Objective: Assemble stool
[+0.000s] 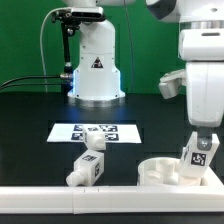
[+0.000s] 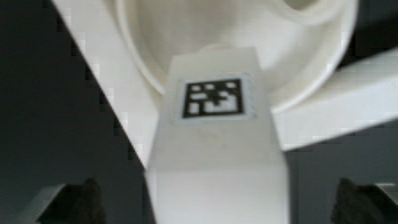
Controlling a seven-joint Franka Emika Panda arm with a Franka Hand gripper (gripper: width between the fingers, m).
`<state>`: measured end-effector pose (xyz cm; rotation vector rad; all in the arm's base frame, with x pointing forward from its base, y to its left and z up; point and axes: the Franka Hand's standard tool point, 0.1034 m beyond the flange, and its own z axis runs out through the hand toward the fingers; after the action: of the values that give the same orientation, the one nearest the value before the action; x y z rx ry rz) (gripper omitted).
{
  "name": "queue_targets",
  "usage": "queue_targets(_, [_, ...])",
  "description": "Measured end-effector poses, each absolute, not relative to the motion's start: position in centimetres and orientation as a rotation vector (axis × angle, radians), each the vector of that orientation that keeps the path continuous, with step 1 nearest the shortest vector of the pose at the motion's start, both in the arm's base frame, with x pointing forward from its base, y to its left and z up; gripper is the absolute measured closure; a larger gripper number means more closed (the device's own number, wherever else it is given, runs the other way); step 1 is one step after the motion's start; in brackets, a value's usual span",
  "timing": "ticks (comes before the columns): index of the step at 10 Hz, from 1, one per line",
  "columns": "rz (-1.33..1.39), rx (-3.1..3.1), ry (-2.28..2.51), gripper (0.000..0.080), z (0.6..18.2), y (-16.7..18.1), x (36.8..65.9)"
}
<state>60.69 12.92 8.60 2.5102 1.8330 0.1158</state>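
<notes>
The round white seat (image 1: 160, 172) lies at the front on the exterior view's right. A white leg (image 1: 198, 153) with a tag stands upright over it, its lower end at the seat. My gripper (image 1: 200, 138) comes down from above and straddles the top of this leg. In the wrist view the leg (image 2: 214, 130) runs between my dark fingertips (image 2: 71, 203), with a dark gap on each side, so the jaws stand open around it. The seat's curved rim (image 2: 98, 60) shows behind the leg. Two more tagged legs (image 1: 92, 143) (image 1: 87, 169) lie loose near the middle.
The marker board (image 1: 95, 130) lies flat behind the loose legs. The robot's white base (image 1: 96, 65) stands at the back centre. A white ledge (image 1: 60, 198) runs along the table's front edge. Grey and black cables lie at the back.
</notes>
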Motion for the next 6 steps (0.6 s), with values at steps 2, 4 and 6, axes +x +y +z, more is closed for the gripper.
queue_targets(2, [0.099, 2.403, 1.943, 0.0150, 8.18, 12.54, 61.07])
queue_targets(4, [0.099, 2.439, 1.899, 0.0162, 8.14, 12.50, 61.06])
queue_targets(6, [0.104, 2.562, 1.739, 0.0331, 8.13, 12.52, 61.04])
